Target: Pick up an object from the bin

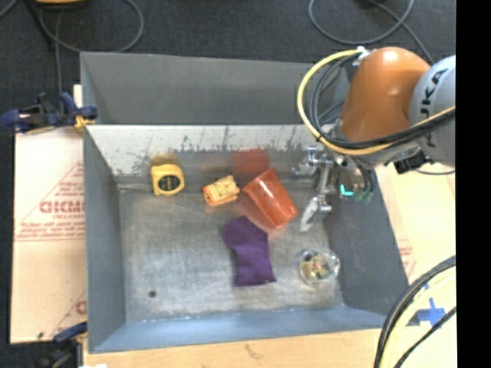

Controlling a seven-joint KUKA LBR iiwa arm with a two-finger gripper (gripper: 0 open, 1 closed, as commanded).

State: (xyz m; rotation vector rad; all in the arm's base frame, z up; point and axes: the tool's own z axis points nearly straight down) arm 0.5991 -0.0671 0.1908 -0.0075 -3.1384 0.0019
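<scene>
**Gripper Position: Right Side of Bin, Beside Orange Cup**

The gripper (314,205) hangs low inside the grey metal bin (192,106), near its right wall. Whether it is released or clenched cannot be told from the camera view, and nothing is visibly grasped.

Nearest thing: the translucent orange plastic cup (268,199), lying on its side right of the floor's centre, just left of the gripper. Contact cannot be confirmed.

Other contents:
- Small clear round object (317,267), on the floor in front of the gripper.
- Crumpled purple cloth (249,251), touching the cup's front edge.
- Small yellow-orange block (221,191), left of the cup.
- Yellow tape measure (166,178), by the back wall, further left.
</scene>
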